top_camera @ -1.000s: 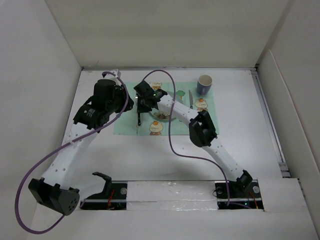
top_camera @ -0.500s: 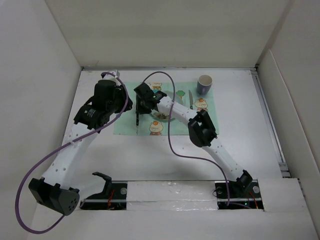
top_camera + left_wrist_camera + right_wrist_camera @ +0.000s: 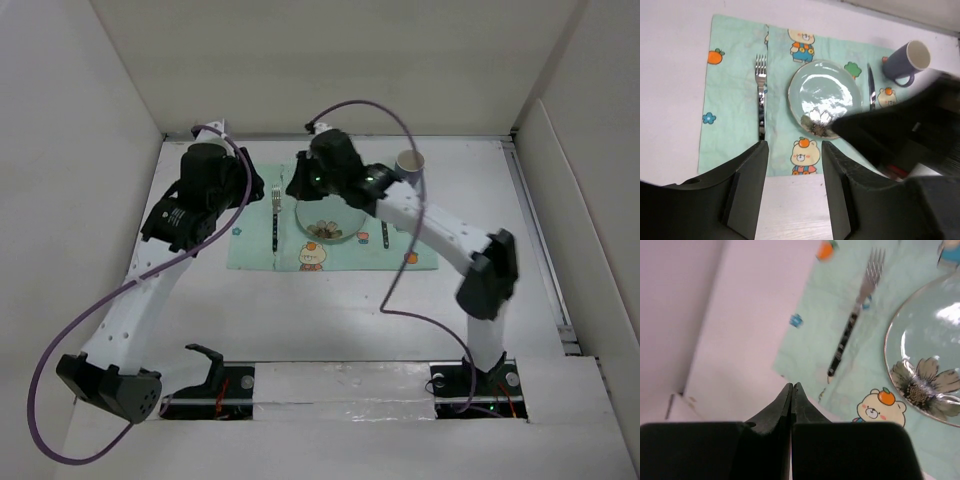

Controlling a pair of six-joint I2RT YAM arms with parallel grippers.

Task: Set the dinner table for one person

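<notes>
On the white dinner table (image 3: 300, 310) lies a mint-green placemat (image 3: 258, 250) printed with cartoon bears. A fork (image 3: 275, 215) with a dark handle rests on it, left of a glass plate (image 3: 328, 222) with a flower print. A knife (image 3: 385, 235) lies right of the plate, and a blue mug (image 3: 410, 160) stands at the mat's far right corner, partly behind the right arm. My left gripper (image 3: 792, 165) hovers open and empty over the mat's near edge. My right gripper (image 3: 791, 388) hangs shut and empty above the mat, near the fork (image 3: 855, 325).
White panel walls (image 3: 90, 150) enclose the table on three sides. The right arm (image 3: 440, 225) spans over the mat from the right, and its dark body (image 3: 900, 135) blocks part of the left wrist view. A purple cable (image 3: 390, 290) loops over the table.
The right gripper has let go of the fork, lifted off it and shut, its elbow swinging right. The fork now lies on the mat. The left gripper has drawn back and opened wider.
</notes>
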